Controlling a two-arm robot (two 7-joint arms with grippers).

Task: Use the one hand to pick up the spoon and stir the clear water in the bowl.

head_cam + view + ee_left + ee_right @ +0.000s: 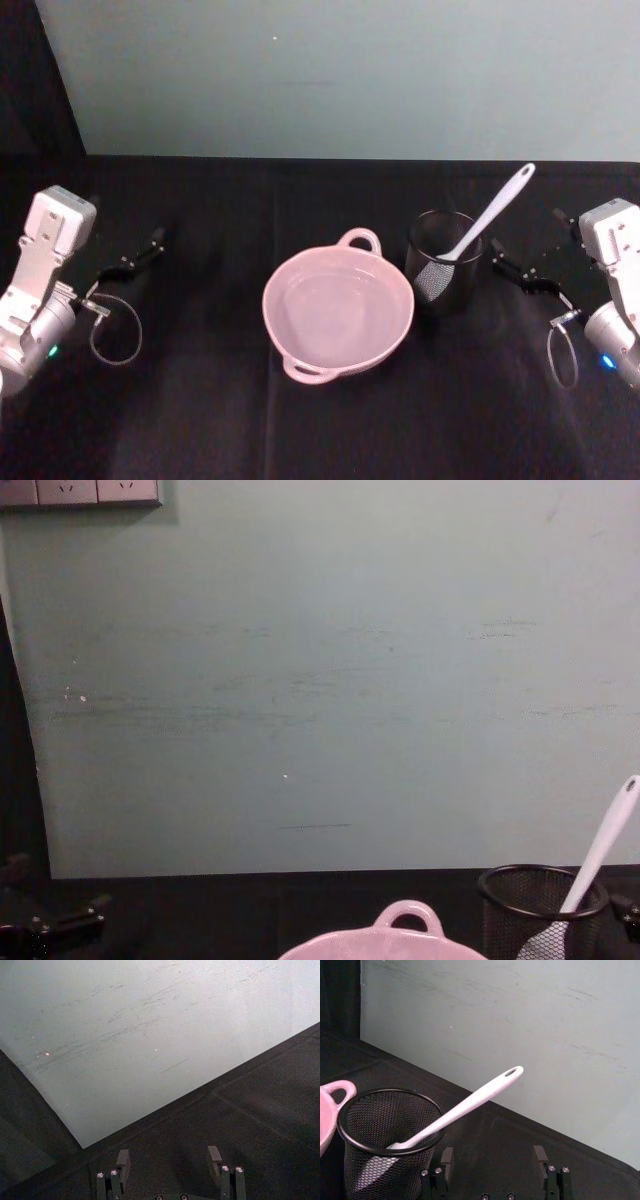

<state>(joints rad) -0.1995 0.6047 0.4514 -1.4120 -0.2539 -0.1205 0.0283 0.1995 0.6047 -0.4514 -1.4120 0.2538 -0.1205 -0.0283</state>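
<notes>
The pale pink bowl point(272, 300) sits mid-table with clear water in it; its arched handle point(408, 916) points to the far side. To its right stands a black wire-mesh cup point(444, 264), and the white spoon point(492, 213) leans in it, head down, handle tip up and to the right point(512, 1072). My right gripper point(522, 275) is open just right of the cup, clear of the spoon, with its fingers point(539, 1155) apart. My left gripper point(135, 258) is parked open at the far left, empty, and its fingers point(123, 1161) are spread.
A black cloth point(200, 400) covers the table. A teal wall panel point(320, 680) rises along the far edge. Bare cloth lies between the bowl and the left arm and in front of the bowl. Thin cable loops point(115, 335) hang at both wrists.
</notes>
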